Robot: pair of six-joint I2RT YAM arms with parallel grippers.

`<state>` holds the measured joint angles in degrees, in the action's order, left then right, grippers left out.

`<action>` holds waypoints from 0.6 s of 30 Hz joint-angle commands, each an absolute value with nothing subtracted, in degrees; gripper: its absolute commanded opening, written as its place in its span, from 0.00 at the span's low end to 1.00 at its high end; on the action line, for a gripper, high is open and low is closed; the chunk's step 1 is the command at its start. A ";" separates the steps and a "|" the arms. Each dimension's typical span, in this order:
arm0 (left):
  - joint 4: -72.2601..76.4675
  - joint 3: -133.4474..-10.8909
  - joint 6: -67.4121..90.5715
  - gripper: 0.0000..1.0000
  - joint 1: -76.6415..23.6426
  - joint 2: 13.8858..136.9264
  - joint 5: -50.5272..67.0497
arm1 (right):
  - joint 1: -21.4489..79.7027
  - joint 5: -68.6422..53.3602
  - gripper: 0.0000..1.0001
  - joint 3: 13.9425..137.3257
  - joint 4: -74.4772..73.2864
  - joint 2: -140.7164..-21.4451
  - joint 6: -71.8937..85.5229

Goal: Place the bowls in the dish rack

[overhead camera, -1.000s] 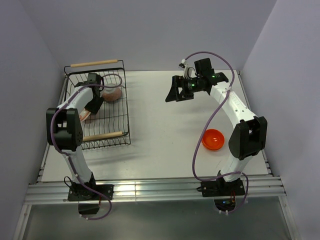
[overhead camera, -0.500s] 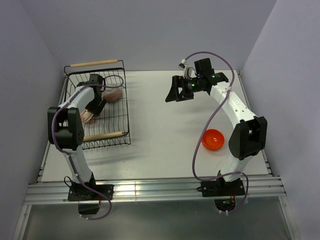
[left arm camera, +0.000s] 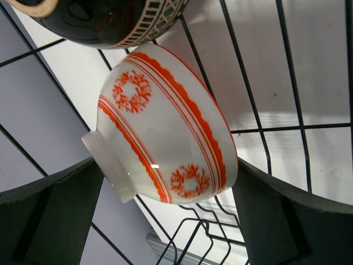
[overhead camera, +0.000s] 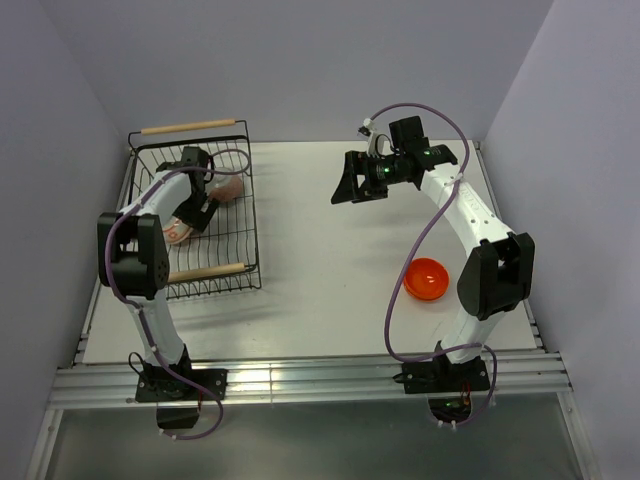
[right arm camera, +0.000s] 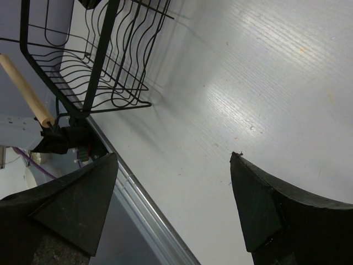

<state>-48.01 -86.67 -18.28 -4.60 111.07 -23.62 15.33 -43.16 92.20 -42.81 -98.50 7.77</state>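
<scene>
Reading this as mostly done: red-and-white bowl (left arm camera: pixel 165 127) lies on its side in the dish rack (overhead camera: pixel 250 215), with the left gripper (left arm camera: pixel 168 171) spread wide either side of it, not clamping. Pinkish bowl (overhead camera: pixel 228 190) and dark bowl (left arm camera: pixel 94 19) are racked too. Orange bowl (overhead camera: pixel 427 278) is left on the table (overhead camera: pixel 320 300). Right gripper (right arm camera: pixel 174 157) is wide and empty.

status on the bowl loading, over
Left hand open, astride red-and-white bowl lying on its side in dish rack. Right hand open, empty, over table. Orange bowl on table, not yet racked. Nothing blocking it.
</scene>
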 commanded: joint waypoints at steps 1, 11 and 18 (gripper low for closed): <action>-49.22 -88.15 -16.79 1.00 -4.66 112.32 -21.27 | 14.77 -44.21 0.89 91.93 -41.40 -96.24 6.94; -50.97 -90.35 -15.91 1.00 -5.01 112.94 -19.16 | 14.77 -43.95 0.89 91.85 -41.84 -96.33 6.59; -51.94 -90.96 -15.73 1.00 -5.54 111.36 -17.84 | 14.68 -43.68 0.90 92.02 -42.10 -96.24 6.24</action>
